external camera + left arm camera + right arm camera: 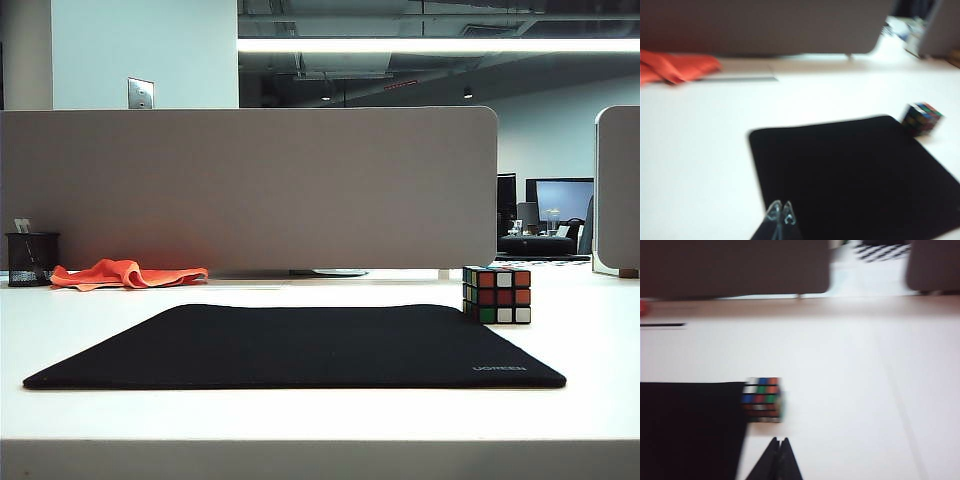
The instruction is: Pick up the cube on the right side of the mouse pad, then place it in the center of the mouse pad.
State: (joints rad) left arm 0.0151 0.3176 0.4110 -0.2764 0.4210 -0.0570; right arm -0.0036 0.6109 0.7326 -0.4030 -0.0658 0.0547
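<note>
While the cube (496, 295) sits on the white bench (300, 410) at the far right corner of the mouse pad (300, 345), you have neither arm in the exterior view. The cube touches or just overlaps the pad's right edge — it is not in the pad's center, and nothing holds it.

Your left hand (780, 212) shows in its wrist view with its fingertips pressed together, empty, hovering over the near edge of the pad; the cube lies well away from it at the pad's far corner.

Your right hand (778, 442) is likewise closed tight and empty — it hangs over bare bench just beside the pad's right edge, near the cube. Both wrist views are blurred.

An orange cloth (128, 273) lies at the back left, beside a black mesh cup (31, 258).
</note>
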